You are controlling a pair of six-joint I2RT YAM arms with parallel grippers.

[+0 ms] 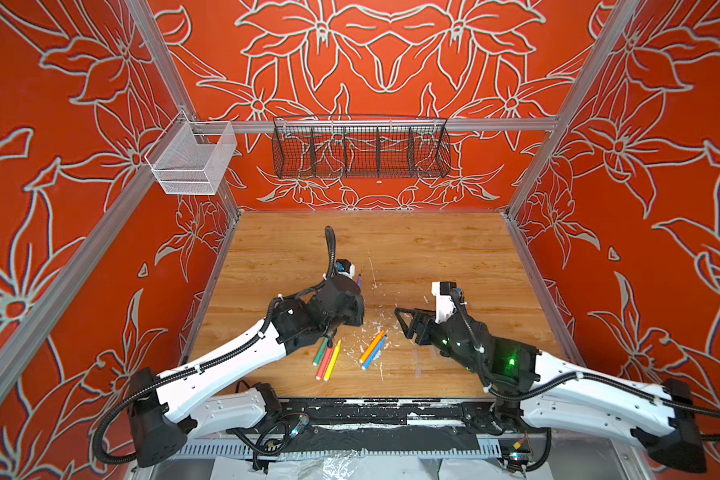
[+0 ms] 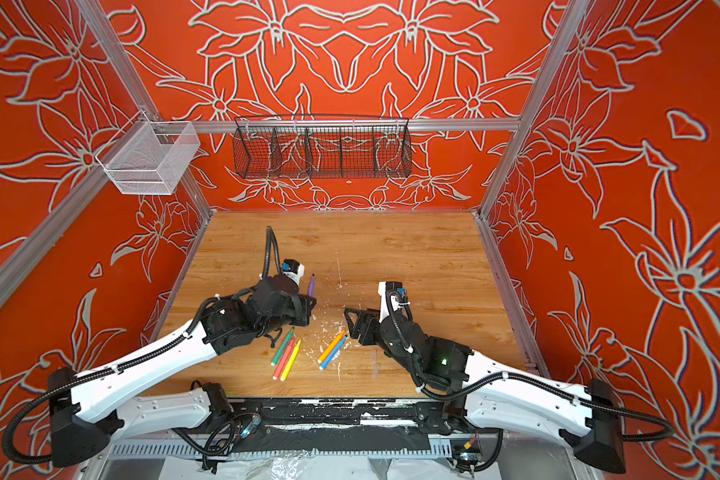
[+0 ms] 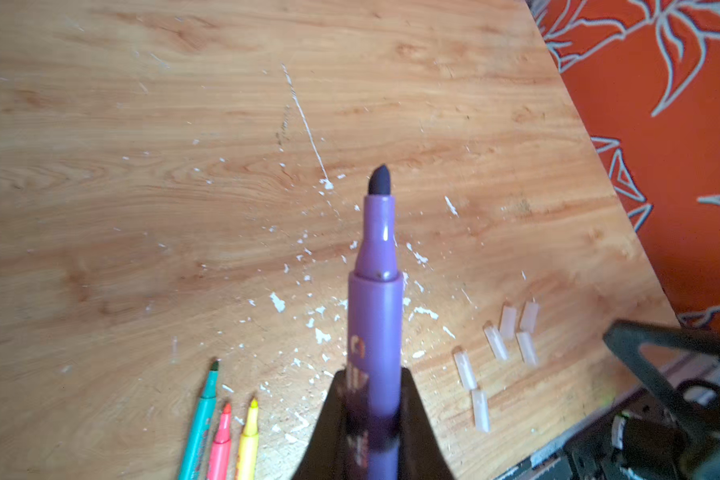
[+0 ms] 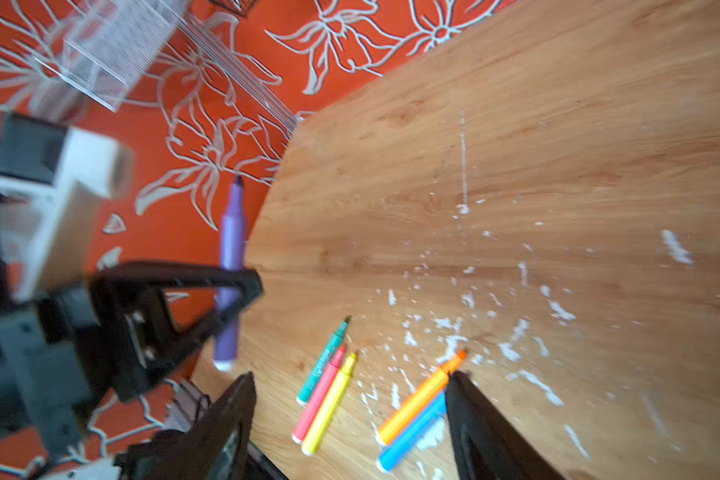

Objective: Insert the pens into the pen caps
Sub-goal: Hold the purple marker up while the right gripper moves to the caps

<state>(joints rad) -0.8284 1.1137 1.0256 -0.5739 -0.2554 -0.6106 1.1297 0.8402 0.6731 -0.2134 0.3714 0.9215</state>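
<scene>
My left gripper (image 3: 374, 376) clamps the purple pen (image 3: 376, 307), tip pointing out ahead; my right gripper (image 4: 351, 376) gapes wide, gripping nothing.

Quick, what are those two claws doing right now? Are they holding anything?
Left gripper: closed, holding the purple pen.
Right gripper: open, holding nothing.

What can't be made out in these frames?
Pen caps: both top views, too faint and small to count; only the left wrist view shows them clearly.
Left gripper grip on the purple pen: both top views, mostly hidden under the left arm.
Blue pen tip: right wrist view, behind a finger of the right gripper.
Purple pen's print: left wrist view, blurred.
</scene>
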